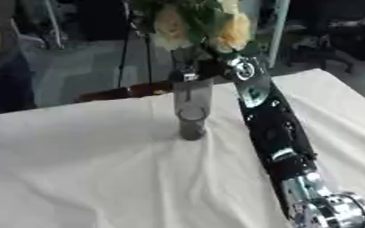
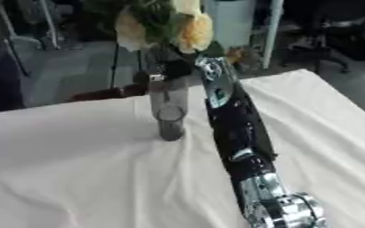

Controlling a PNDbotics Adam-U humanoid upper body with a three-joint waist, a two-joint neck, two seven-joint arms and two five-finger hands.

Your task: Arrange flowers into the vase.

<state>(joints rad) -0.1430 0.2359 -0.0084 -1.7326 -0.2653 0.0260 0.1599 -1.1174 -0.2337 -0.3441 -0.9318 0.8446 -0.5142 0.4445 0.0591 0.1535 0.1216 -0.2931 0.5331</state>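
Right hand (image 1: 204,67) gripping flowers (image 1: 197,22), directly above vase (image 1: 192,122)

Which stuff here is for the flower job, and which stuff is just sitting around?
For the job:
- flowers, pale yellow, held above the vase
- vase, upright on the cloth
- right hand, at the stems over the vase

Just there:
- white tablecloth
- brown shape behind the table's far edge
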